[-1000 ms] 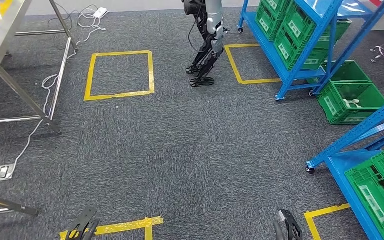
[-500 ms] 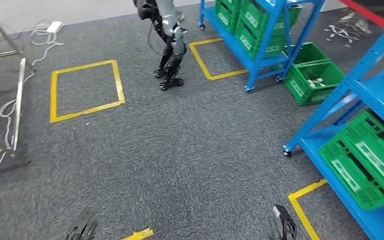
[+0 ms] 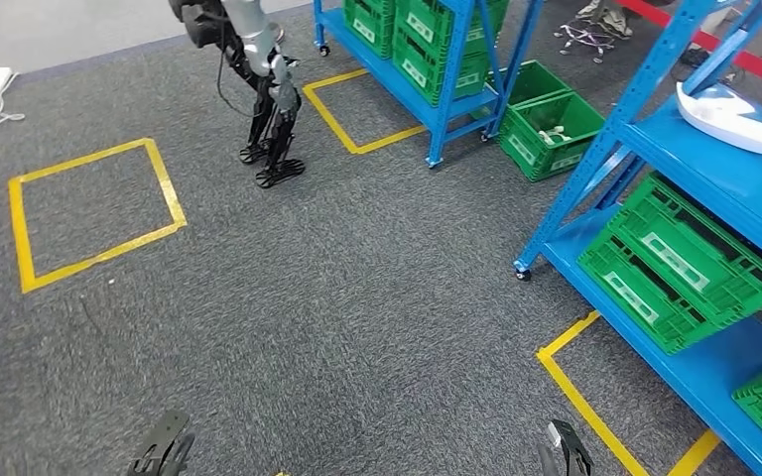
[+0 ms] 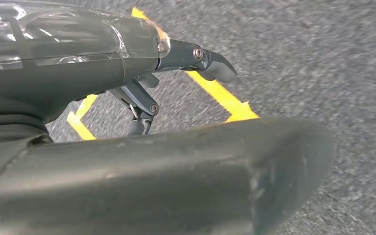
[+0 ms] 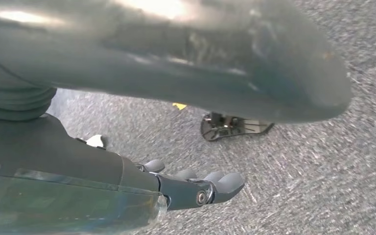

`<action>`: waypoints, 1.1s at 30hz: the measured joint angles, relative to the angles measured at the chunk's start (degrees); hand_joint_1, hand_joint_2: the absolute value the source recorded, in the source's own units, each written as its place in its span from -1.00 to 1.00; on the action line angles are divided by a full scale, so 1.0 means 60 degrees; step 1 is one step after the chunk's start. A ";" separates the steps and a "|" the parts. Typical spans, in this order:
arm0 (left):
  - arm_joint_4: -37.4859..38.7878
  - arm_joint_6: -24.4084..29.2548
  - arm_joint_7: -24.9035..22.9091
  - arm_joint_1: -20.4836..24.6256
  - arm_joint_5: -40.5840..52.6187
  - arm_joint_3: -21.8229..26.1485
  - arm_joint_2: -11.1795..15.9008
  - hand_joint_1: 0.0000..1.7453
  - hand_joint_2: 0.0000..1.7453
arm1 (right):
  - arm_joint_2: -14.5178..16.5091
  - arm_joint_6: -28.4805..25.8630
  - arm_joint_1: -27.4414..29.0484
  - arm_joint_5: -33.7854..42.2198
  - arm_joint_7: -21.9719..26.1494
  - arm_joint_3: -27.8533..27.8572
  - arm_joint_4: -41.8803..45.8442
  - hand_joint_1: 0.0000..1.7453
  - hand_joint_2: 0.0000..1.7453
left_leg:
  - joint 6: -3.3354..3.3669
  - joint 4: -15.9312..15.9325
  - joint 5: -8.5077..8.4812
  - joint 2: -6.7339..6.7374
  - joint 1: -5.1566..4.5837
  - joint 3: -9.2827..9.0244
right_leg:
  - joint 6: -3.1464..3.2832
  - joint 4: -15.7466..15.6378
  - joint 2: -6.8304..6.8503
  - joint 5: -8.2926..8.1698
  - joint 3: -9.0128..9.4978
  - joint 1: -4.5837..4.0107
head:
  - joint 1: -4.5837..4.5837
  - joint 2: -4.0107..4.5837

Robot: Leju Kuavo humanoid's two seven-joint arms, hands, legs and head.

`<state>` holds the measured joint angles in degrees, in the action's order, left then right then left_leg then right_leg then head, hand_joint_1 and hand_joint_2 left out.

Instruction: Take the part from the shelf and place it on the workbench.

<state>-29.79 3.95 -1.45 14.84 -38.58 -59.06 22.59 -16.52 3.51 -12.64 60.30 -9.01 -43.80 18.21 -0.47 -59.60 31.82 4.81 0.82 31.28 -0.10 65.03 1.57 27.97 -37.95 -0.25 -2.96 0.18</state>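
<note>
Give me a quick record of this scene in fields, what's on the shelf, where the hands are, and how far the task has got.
part: white part lying on a level of the near blue shelf
below it: green crates on the lower level
left robot hand: hanging low over the carpet, holding nothing
right robot hand: hanging low, holding nothing
floor: grey carpet with yellow tape squares
also present: another robot's legs by the far blue shelf
task stage: part not yet picked up
</note>
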 joint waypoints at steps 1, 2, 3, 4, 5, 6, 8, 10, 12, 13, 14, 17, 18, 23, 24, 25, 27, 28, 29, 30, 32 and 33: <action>-0.0002 0.0004 -0.0005 0.0015 0.0000 0.0000 -0.0006 -1.00 -1.00 | -0.0001 -0.0014 -0.0025 0.0010 -0.0001 -0.0014 0.0001 -1.00 -1.00 | -0.0030 0.0013 0.0043 0.0093 -0.0011 -0.0050 | 0.0086 -0.0476 0.0156 -0.0138 0.0242 -0.0069 | -0.0008 0.0000; -0.0004 0.0007 -0.0008 0.0029 -0.0001 0.0000 -0.0015 -1.00 -1.00 | -0.0004 -0.0015 -0.0053 0.0022 -0.0001 -0.0022 0.0002 -1.00 -1.00 | -0.0067 0.0026 0.0076 0.0187 -0.0020 -0.0082 | 0.0156 -0.0755 0.0274 -0.0149 0.0380 -0.0137 | -0.0011 0.0000; -0.0005 0.0006 -0.0003 0.0042 -0.0002 0.0000 -0.0026 -1.00 -1.00 | -0.0011 -0.0007 -0.0070 0.0034 -0.0001 -0.0028 0.0003 -1.00 -1.00 | -0.0110 0.0046 0.0097 0.0268 -0.0023 -0.0102 | 0.0211 -0.0828 0.0304 -0.0070 0.0424 -0.0192 | -0.0001 0.0000; -0.0005 0.0002 0.0008 0.0057 -0.0003 0.0000 -0.0038 -1.00 -1.00 | -0.0022 0.0004 -0.0072 0.0039 -0.0001 -0.0035 0.0003 -1.00 -1.00 | -0.0157 0.0061 0.0116 0.0346 -0.0024 -0.0132 | 0.0260 -0.0909 0.0238 -0.0049 0.0450 -0.0215 | 0.0000 -0.0001; -0.0006 -0.0003 0.0021 0.0076 -0.0003 0.0000 -0.0051 -1.00 -1.00 | -0.0036 0.0014 -0.0060 0.0043 0.0000 -0.0043 0.0000 -1.00 -1.00 | -0.0204 0.0061 0.0156 0.0256 -0.0004 -0.0160 | 0.0292 -0.0973 0.0168 -0.0054 0.0488 -0.0204 | -0.0002 -0.0001; -0.0007 -0.0008 0.0034 0.0091 0.0000 0.0000 -0.0057 -1.00 -1.00 | -0.0053 0.0017 -0.0054 0.0038 0.0000 -0.0051 -0.0007 -1.00 -1.00 | -0.0241 -0.0019 0.0231 -0.0029 0.0026 -0.0146 | 0.0332 -0.1053 0.0093 -0.0070 0.0552 -0.0179 | 0.0010 -0.0001; -0.0005 -0.0027 0.0044 0.0091 0.0007 -0.0001 -0.0043 -1.00 -1.00 | -0.0075 0.0037 -0.0078 0.0026 0.0002 -0.0065 -0.0023 -1.00 -1.00 | -0.0288 -0.0700 0.0571 -0.0731 0.0065 0.0198 | 0.0403 -0.1193 -0.0069 -0.0103 0.0685 -0.0117 | 0.0055 -0.0001; 0.0030 -0.0067 0.0075 0.0031 0.0007 -0.0004 0.0001 -1.00 -1.00 | -0.0071 0.0085 -0.0091 0.0023 0.0011 -0.0078 -0.0029 -1.00 -1.00 | -0.0311 -0.1854 0.0953 -0.0954 0.0057 0.0906 | 0.0456 -0.1214 -0.0290 -0.0071 0.0749 -0.0113 | 0.0161 -0.0001; 0.0070 -0.0084 0.0106 -0.0006 0.0002 -0.0005 0.0018 -1.00 -1.00 | -0.0041 0.0101 -0.0072 0.0037 0.0018 -0.0096 -0.0034 -1.00 -1.00 | -0.0338 -0.2363 0.0829 -0.0896 0.0055 0.1410 | 0.0459 -0.1190 -0.0551 -0.0012 0.0810 -0.0105 | 0.0252 -0.0001; 0.0077 -0.0074 0.0105 0.0004 0.0001 -0.0005 0.0008 -1.00 -1.00 | -0.0023 0.0086 -0.0082 0.0044 0.0016 -0.0105 -0.0036 -1.00 -1.00 | -0.0346 -0.2130 0.0492 -0.0893 0.0061 0.1425 | 0.0438 -0.1165 -0.0687 0.0029 0.0848 -0.0089 | 0.0289 -0.0001; 0.0077 -0.0056 0.0086 0.0029 0.0000 -0.0005 -0.0010 -1.00 -1.00 | -0.0004 0.0059 -0.0108 0.0048 0.0013 -0.0112 -0.0037 -1.00 -1.00 | -0.0358 -0.1624 0.0039 -0.0984 0.0080 0.1292 | 0.0402 -0.1124 -0.0822 0.0082 0.0887 -0.0067 | 0.0329 -0.0001; 0.0076 -0.0015 0.0025 0.0082 -0.0001 -0.0004 -0.0071 -1.00 -1.00 | 0.0035 -0.0011 -0.0220 0.0051 -0.0015 -0.0135 -0.0036 -1.00 -1.00 | -0.0342 -0.0315 -0.0538 -0.1692 0.0187 0.0773 | 0.0229 -0.0962 -0.1209 0.0241 0.0876 -0.0005 | 0.0445 0.0000; 0.0077 -0.0009 0.0003 0.0080 -0.0001 -0.0004 -0.0084 -1.00 -1.00 | 0.0044 -0.0027 -0.0232 0.0052 -0.0029 -0.0142 -0.0036 -1.00 -1.00 | -0.0299 -0.0214 -0.0458 -0.1772 0.0187 0.0700 | 0.0161 -0.0956 -0.1343 0.0253 0.0838 0.0021 | 0.0461 0.0000; 0.0109 0.0009 -0.0032 0.0068 0.0003 -0.0002 -0.0097 -1.00 -1.00 | 0.0009 -0.0080 -0.0214 0.0045 -0.0090 -0.0218 -0.0038 -1.00 -1.00 | -0.0019 0.0005 -0.0372 -0.1067 0.0155 0.0417 | -0.0102 -0.0309 -0.0900 0.0616 0.0465 0.0051 | 0.0327 -0.0001; 0.0117 0.0001 -0.0018 0.0057 0.0002 -0.0002 -0.0093 -1.00 -1.00 | 0.0007 -0.0069 -0.0240 0.0051 -0.0087 -0.0232 -0.0037 -1.00 -1.00 | 0.0017 0.0014 -0.0334 -0.0900 0.0137 0.0372 | -0.0153 0.0275 -0.0594 0.0868 0.0149 0.0046 | 0.0265 -0.0001; 0.0120 -0.0006 -0.0004 0.0049 0.0001 -0.0003 -0.0096 -1.00 -1.00 | 0.0011 -0.0055 -0.0255 0.0057 -0.0083 -0.0241 -0.0036 -1.00 -1.00 | 0.0041 0.0015 -0.0294 -0.0738 0.0120 0.0341 | -0.0189 0.0907 -0.0423 0.1100 -0.0206 0.0059 | 0.0214 -0.0001; 0.0123 -0.0015 0.0014 0.0047 0.0000 -0.0004 -0.0110 -1.00 -1.00 | 0.0038 -0.0031 -0.0242 0.0060 -0.0079 -0.0259 -0.0036 -1.00 -1.00 | 0.0042 0.0014 -0.0208 -0.0438 0.0096 0.0269 | -0.0216 0.1594 -0.0302 0.1157 -0.0647 0.0084 | 0.0152 -0.0001; 0.0123 -0.0016 0.0018 0.0053 0.0000 -0.0004 -0.0120 -1.00 -1.00 | 0.0048 -0.0025 -0.0231 0.0061 -0.0079 -0.0269 -0.0036 -1.00 -1.00 | 0.0034 0.0014 -0.0160 -0.0308 0.0088 0.0215 | -0.0202 0.1417 -0.0278 0.0909 -0.0604 0.0091 | 0.0115 -0.0001; 0.0123 -0.0016 0.0020 0.0064 0.0000 -0.0004 -0.0131 -1.00 -1.00 | 0.0048 -0.0025 -0.0224 0.0061 -0.0078 -0.0279 -0.0036 -1.00 -1.00 | 0.0018 0.0015 -0.0107 -0.0187 0.0080 0.0143 | -0.0164 0.0905 -0.0218 0.0525 -0.0387 0.0089 | 0.0070 -0.0001; 0.0123 -0.0016 0.0021 0.0078 0.0000 -0.0003 -0.0139 -1.00 -1.00 | 0.0035 -0.0025 -0.0226 0.0061 -0.0077 -0.0285 -0.0036 -1.00 -1.00 | 0.0000 0.0024 -0.0053 -0.0076 0.0074 0.0072 | -0.0105 0.0271 -0.0069 0.0191 -0.0089 0.0060 | 0.0030 -0.0001; 0.0122 -0.0018 0.0025 0.0104 0.0000 -0.0001 -0.0155 -1.00 -1.00 | 0.0004 -0.0025 -0.0251 0.0061 -0.0076 -0.0291 -0.0036 -1.00 -1.00 | -0.0069 0.0044 0.0035 0.0115 0.0045 -0.0038 | 0.0042 -0.0694 0.0250 -0.0124 0.0385 -0.0052 | -0.0021 0.0000; 0.0122 -0.0020 0.0026 0.0112 0.0000 0.0000 -0.0162 -1.00 -1.00 | -0.0009 -0.0025 -0.0259 0.0062 -0.0077 -0.0292 -0.0036 -1.00 -1.00 | -0.0115 0.0062 0.0064 0.0202 0.0038 -0.0069 | 0.0101 -0.0867 0.0332 -0.0082 0.0472 -0.0109 | -0.0017 0.0000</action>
<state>-29.05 3.82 -1.30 15.51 -38.58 -59.06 21.62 -16.57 3.37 -14.19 60.67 -9.46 -45.56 17.99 -1.16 -59.23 32.20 6.02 1.05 30.87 0.51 59.83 3.57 27.48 -35.12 -0.91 -3.06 0.18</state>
